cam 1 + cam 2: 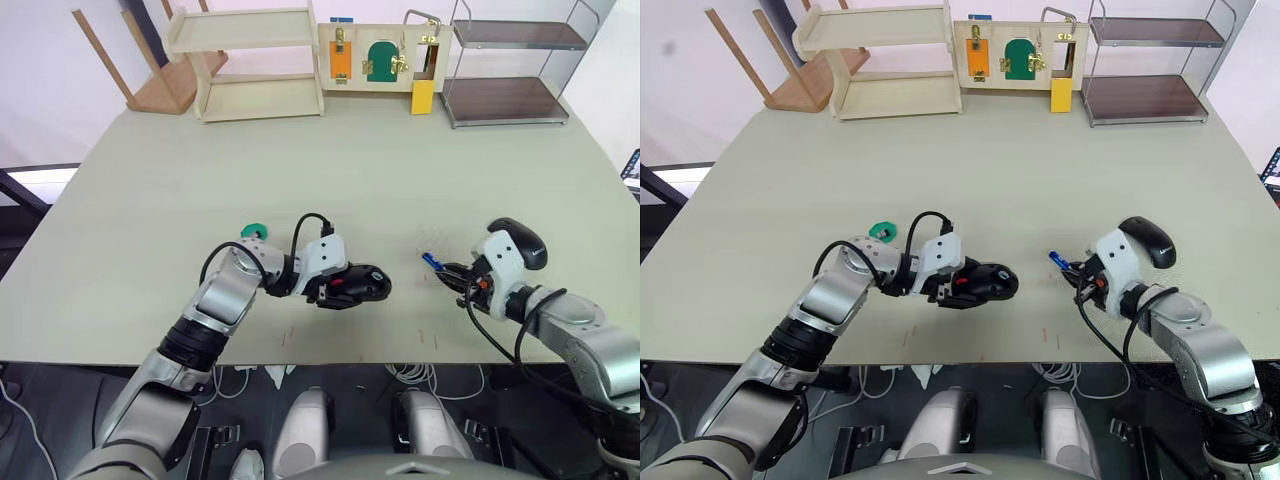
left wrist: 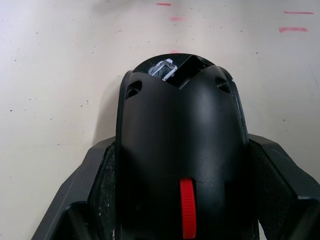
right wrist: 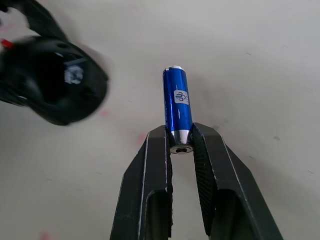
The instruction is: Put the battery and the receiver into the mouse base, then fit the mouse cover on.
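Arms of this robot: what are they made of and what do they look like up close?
Both arms are silver-grey metal tubes with black joints and a white wrist housing. Loose black cables loop around each wrist. Each ends in a pincer, left pincer and right pincer, of two flat black fingers with finely ribbed inner faces.

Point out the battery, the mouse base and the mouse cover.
battery point(image 3: 177, 105): right wrist view, on the middle of its blue body.
mouse base point(image 2: 182, 140): left wrist view, on its black top surface.
mouse cover point(image 1: 1148, 240): right eye view, on the middle of the curved shell.
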`<state>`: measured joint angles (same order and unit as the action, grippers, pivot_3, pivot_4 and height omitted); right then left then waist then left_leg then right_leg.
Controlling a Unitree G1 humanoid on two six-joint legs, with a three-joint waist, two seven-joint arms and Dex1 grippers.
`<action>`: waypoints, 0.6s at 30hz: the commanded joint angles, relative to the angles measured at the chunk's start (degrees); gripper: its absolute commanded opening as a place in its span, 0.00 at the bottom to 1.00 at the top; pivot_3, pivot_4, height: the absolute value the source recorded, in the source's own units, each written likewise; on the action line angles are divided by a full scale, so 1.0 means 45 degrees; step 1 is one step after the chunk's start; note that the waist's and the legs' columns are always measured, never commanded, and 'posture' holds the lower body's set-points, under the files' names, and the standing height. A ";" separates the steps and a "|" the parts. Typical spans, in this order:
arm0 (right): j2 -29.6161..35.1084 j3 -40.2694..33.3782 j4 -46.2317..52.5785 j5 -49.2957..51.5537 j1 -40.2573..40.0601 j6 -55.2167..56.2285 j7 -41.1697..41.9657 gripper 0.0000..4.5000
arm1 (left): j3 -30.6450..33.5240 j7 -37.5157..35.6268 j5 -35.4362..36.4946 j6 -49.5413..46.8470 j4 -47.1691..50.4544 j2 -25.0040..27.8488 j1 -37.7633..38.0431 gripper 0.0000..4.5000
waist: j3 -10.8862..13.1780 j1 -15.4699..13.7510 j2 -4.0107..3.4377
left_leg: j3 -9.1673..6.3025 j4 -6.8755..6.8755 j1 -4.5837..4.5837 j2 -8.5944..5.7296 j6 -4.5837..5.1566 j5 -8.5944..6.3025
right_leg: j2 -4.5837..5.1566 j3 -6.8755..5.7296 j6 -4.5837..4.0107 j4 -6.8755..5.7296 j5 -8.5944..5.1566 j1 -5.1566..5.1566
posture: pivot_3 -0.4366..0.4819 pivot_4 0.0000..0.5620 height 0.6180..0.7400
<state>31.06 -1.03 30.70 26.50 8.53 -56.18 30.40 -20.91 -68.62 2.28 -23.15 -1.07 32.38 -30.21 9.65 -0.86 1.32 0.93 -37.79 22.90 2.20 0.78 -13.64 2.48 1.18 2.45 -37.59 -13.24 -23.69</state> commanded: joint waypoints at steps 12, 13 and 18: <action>0.0256 0.0152 0.0713 0.2832 0.2922 -0.5650 -0.0042 0.09 | -0.0563 -0.0113 -0.0129 -0.0295 0.0190 -0.0063 -0.0062 0.65 | 0.0004 0.0005 0.0004 | -0.0025 0.0001 0.0022 0.0000 0.0001 0.0000 | 0.0002 -0.0024 -0.0002 0.0016 0.0000 -0.0002 | 0.48 0.27 1.00; 0.0241 0.0191 0.0700 0.2922 0.3043 -0.5879 -0.0048 0.09 | -0.0572 -0.0118 -0.0131 -0.0300 0.0183 -0.0066 -0.0067 0.65 | 0.0004 0.0005 0.0004 | -0.0025 0.0001 0.0022 0.0000 0.0001 0.0000 | 0.0002 -0.0024 -0.0002 0.0016 0.0000 -0.0002 | 0.48 0.27 1.00; 0.0037 0.0651 0.0687 0.3196 0.3626 -0.6731 -0.0214 0.09 | -0.0613 -0.0118 -0.0144 -0.0283 0.0142 -0.0082 -0.0113 0.65 | 0.0004 0.0010 0.0004 | -0.0029 0.0001 0.0024 0.0000 0.0001 -0.0001 | 0.0002 -0.0027 -0.0002 0.0018 0.0000 -0.0002 | 0.48 0.27 1.00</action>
<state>31.54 1.57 32.47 39.74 23.60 -85.54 29.58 -21.38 -68.77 2.27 -23.91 -0.81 32.35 -30.75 9.67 -0.82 1.34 0.80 -37.79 23.01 2.20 0.79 -13.64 2.49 1.05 2.44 -37.51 -13.24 -23.70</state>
